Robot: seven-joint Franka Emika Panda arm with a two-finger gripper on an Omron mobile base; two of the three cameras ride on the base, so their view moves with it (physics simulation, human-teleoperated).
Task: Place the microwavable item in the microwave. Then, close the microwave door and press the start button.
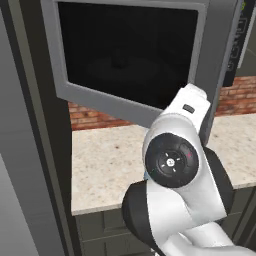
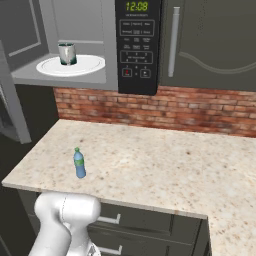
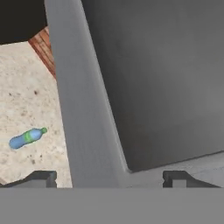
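Observation:
The microwavable item, a small silvery mug with a dark green band, stands upright on the white turntable plate inside the open microwave. The microwave door is swung out to the left, its dark glass facing the left base view. In the hand view the door's grey frame and dark window are very close. My gripper is open, its fingertips wide apart with the frame's corner in line between them. Whether they touch the door I cannot tell.
The black control panel with a green clock sits right of the microwave opening. A slim blue bottle with a green cap stands near the front left of the speckled counter. A brick backsplash runs behind, with a grey cabinet above right.

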